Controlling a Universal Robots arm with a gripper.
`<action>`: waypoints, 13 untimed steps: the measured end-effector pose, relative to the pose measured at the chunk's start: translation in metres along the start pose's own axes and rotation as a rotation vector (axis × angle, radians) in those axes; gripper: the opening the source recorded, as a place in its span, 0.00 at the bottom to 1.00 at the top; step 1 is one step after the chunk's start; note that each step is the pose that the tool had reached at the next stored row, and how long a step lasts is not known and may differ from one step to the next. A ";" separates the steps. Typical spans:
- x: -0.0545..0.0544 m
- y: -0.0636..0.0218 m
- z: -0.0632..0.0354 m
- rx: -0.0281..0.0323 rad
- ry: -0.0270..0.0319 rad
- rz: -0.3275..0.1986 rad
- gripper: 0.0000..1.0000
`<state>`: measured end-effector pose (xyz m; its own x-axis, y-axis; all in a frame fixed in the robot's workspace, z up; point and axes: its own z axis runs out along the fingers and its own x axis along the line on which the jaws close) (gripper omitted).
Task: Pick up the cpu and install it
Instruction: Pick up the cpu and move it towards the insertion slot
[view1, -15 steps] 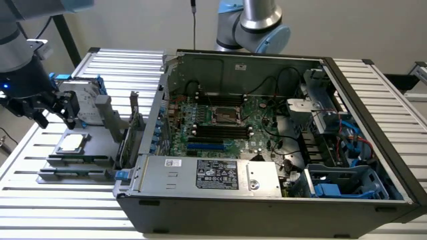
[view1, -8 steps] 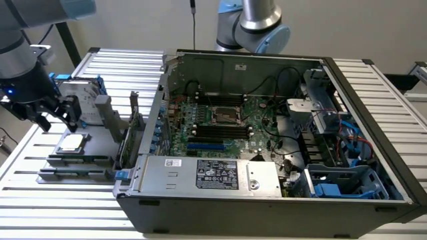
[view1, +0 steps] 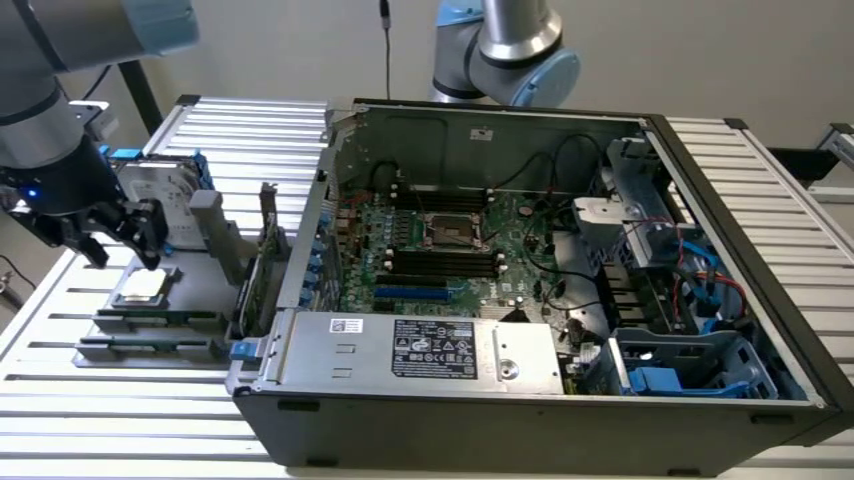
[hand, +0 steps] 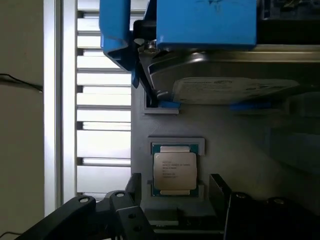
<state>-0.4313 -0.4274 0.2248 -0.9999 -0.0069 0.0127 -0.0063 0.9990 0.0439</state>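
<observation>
hand (view1: 123, 248) open wide, fingers (view1: 150, 232) apart, poised just above the cpu (view1: 143, 286) without gripping it. cpu lying flat, silver top up, in a grey holder (hand: 176, 141) on the slatted worktop (view1: 120, 410). just beyond, a hard drive (view1: 158, 185) in a blue bracket (hand: 205, 22); at the exterior view's right, the open computer case (view1: 534, 430), motherboard (view1: 507, 230) exposed.
</observation>
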 end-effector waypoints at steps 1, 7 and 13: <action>0.000 0.0002 0.0018 0.0000 0.0000 0.000 0.65; 0.000 0.0013 0.0128 0.0000 0.0000 0.000 0.65; 0.000 0.0011 0.0190 0.0001 0.0001 0.000 0.65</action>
<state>-0.4314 -0.4255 0.2059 -0.9999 -0.0069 0.0128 -0.0063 0.9990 0.0438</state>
